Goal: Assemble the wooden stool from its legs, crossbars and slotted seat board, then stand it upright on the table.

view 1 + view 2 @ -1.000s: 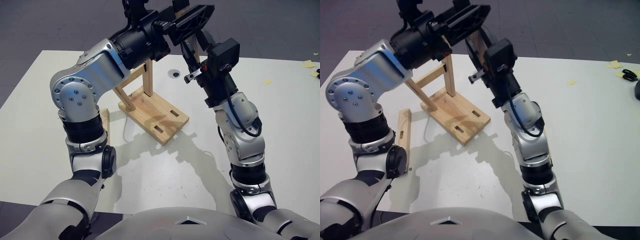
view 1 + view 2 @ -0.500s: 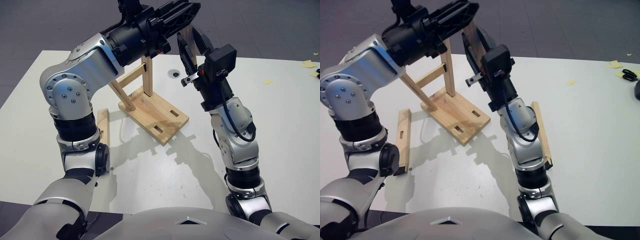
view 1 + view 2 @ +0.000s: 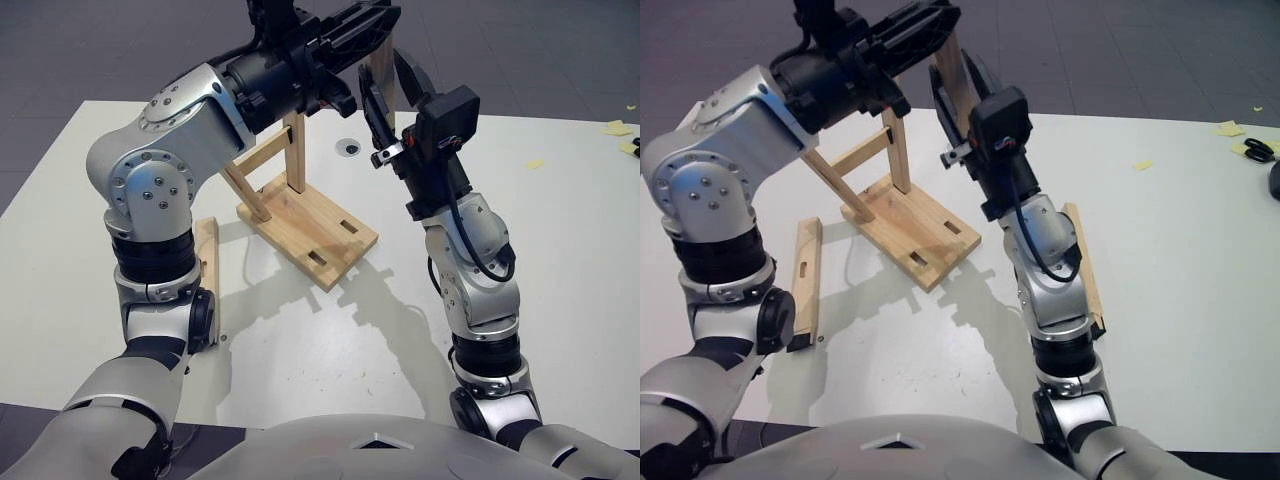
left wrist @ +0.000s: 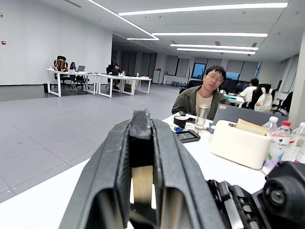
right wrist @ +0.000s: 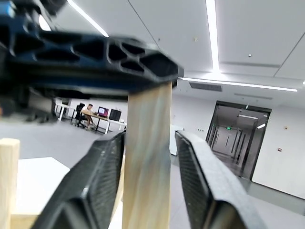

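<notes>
Left tool (image 3: pixel 372 22) clenched on top end of raised leg (image 3: pixel 952 68), over far side of counter (image 3: pixel 560 230). Right tool (image 3: pixel 386 78) straddles same leg; grip cannot be told. Seat board (image 3: pixel 310 232) lies on counter below.

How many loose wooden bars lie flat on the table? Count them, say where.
2. The left bar lies beside the left arm; the right bar partly behind the right forearm. The arms may hide others.
</notes>
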Motion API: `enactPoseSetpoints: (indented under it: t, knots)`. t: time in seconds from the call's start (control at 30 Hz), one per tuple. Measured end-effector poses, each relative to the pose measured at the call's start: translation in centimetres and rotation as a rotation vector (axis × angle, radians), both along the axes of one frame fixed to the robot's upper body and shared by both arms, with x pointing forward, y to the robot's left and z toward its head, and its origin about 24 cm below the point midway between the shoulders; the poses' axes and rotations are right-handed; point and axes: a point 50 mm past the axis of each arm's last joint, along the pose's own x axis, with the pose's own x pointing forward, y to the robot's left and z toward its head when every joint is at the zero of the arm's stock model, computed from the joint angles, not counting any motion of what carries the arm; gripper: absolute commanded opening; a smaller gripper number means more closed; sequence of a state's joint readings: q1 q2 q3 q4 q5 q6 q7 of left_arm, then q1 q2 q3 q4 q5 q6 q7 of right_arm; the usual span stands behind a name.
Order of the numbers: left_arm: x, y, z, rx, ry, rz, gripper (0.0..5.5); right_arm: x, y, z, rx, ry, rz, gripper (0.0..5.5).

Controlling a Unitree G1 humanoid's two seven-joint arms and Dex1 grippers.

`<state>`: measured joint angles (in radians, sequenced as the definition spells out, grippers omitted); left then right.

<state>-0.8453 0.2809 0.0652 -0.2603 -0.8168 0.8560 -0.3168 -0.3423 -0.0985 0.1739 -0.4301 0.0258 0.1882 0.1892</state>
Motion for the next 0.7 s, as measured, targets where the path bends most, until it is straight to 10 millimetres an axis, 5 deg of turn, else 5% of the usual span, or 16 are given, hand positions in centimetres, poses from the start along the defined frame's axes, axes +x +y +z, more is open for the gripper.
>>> enactPoseSetpoints:
  t: [0.17, 0.33, 0.4, 0.5, 0.7]
  knots:
    - [1.2, 4.0, 2.5, -0.083, -0.131, 0.297, 0.43, 0.2, -0.6, -0.2, -0.003, 0.013, -0.035, 3.2]
    - [-0.8, 12.8, 4.7, -0.151, -0.214, 0.722, 0.43, 0.1, -3.9, -1.2, 0.002, 0.069, -0.186, 3.94]
    - [-1.4, 15.2, 3.7, -0.108, -0.14, 0.84, 0.43, -0.2, -5.4, -1.4, 0.004, 0.08, -0.251, 4.26]
    - [-2.0, 18.2, -0.4, -0.049, 0.142, 0.955, 0.43, -0.9, -8.5, -2.0, 0.009, 0.112, -0.384, 4.81]
    - [-4.0, 19.6, -7.3, 0.019, 0.629, 0.976, 0.43, -1.6, -12.1, -2.3, 0.001, 0.143, -0.545, 5.4]
